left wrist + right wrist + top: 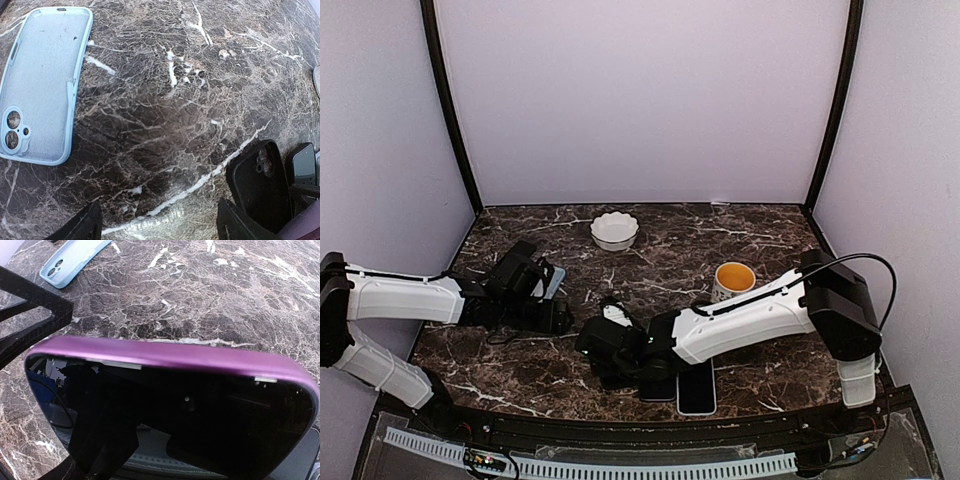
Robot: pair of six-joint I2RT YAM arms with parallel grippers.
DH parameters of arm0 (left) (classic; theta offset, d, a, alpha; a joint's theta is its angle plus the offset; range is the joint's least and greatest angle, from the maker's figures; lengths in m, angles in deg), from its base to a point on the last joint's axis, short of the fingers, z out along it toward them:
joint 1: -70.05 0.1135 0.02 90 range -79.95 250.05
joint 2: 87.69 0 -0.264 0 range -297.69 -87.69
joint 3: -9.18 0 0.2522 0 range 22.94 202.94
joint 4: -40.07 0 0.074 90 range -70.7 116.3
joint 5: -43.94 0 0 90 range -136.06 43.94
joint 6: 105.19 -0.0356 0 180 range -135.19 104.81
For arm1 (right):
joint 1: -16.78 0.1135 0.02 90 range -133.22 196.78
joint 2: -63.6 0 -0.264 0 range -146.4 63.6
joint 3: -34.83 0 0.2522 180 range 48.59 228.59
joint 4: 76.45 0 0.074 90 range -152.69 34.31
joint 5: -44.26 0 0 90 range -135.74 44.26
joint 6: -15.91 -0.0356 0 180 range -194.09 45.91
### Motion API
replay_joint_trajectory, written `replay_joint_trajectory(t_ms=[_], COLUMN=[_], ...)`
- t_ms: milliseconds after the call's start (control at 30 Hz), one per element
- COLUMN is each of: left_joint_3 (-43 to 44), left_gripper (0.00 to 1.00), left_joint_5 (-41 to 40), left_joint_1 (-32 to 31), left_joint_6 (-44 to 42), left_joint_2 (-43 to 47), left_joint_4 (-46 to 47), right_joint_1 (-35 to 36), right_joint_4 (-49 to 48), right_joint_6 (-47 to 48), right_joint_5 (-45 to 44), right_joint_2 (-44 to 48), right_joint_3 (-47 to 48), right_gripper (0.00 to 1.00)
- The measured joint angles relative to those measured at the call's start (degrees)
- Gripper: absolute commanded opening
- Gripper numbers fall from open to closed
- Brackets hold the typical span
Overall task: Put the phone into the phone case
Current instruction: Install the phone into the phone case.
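Note:
My right gripper (608, 350) is shut on a purple-edged phone (175, 405), whose black screen fills the right wrist view; its purple corner also shows in the left wrist view (306, 226). One black finger shows in front of the phone. A black phone case (260, 185) lies open side up just beside it. A light blue phone case (42, 85) lies open side up at the far left, also in the top view (552, 281) and the right wrist view (75, 260). My left gripper (160, 231) is open and empty over bare marble between the two cases.
A white-edged phone (696, 388) and a dark phone (657, 386) lie near the table's front edge under my right arm. An orange-filled cup (734, 279) and a white scalloped bowl (615, 230) stand farther back. The left arm's black frame (30, 315) is close.

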Motion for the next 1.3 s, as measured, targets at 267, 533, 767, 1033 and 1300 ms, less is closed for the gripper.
replay_joint_trajectory(t_ms=[267, 533, 767, 1033, 1300], left_joint_3=[0.0, 0.0, 0.0, 0.0, 0.0], left_gripper=[0.8, 0.8, 0.8, 0.8, 0.8], left_joint_5=[0.0, 0.0, 0.0, 0.0, 0.0], left_joint_1=[0.0, 0.0, 0.0, 0.02, 0.0], left_joint_6=[-0.04, -0.22, -0.44, -0.46, -0.68], left_joint_2=[0.0, 0.0, 0.0, 0.04, 1.44], left_joint_4=[-0.02, -0.02, -0.02, 0.0, 0.0], right_joint_1=[-0.02, -0.26, -0.37, -0.61, -0.59], right_joint_4=[1.62, 1.62, 1.86, 1.01, 1.31], right_joint_6=[-0.2, -0.17, 0.09, 0.74, 1.22], right_joint_5=[-1.07, -1.57, -2.45, -3.61, -3.89], right_joint_2=[-0.63, -0.87, -1.57, -3.3, -3.3], right_joint_3=[1.25, 1.4, 1.97, 2.01, 2.19], right_gripper=[0.59, 0.7, 0.78, 0.8, 0.98])
